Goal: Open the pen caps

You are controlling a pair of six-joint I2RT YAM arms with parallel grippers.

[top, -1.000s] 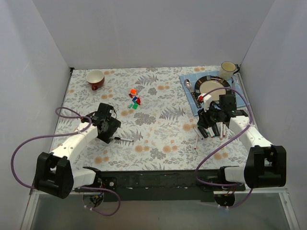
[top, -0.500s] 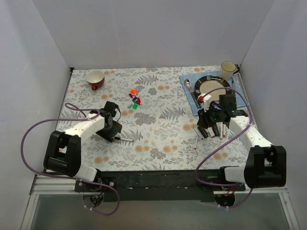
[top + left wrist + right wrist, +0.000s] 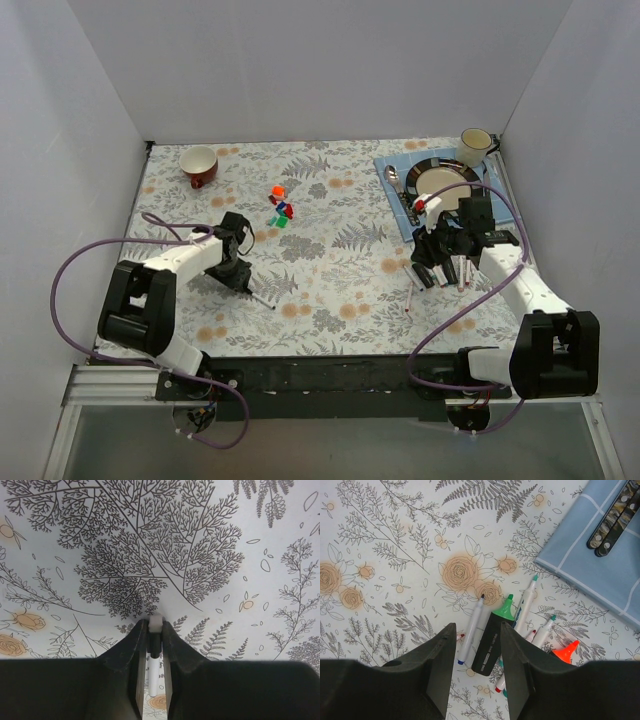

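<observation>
My left gripper (image 3: 237, 273) (image 3: 155, 623) is shut on a thin white pen (image 3: 155, 645), whose pale end shows at the fingertips. The pen's free end (image 3: 264, 299) slants out toward the near right, low over the cloth. My right gripper (image 3: 436, 264) (image 3: 476, 626) hangs open above a cluster of uncapped pens. In that cluster are a black marker with a green tip (image 3: 492, 639), a white pen with a dark tip (image 3: 472, 629), white pens with green tips (image 3: 526, 603) and an orange tip (image 3: 566, 652). Several small pen caps (image 3: 280, 207), red, blue and green, lie together at the middle far side.
A red cup (image 3: 199, 166) stands far left. At the far right, a cream mug (image 3: 474, 146) and a plate (image 3: 444, 178) sit on a blue placemat (image 3: 600, 575), with a spoon (image 3: 393, 180) and dark cutlery handles (image 3: 615, 517). White walls close in three sides.
My left gripper has closed on the thin pen, and the left arm has shifted right; the pen now slants toward the near right. The right arm has not moved.
</observation>
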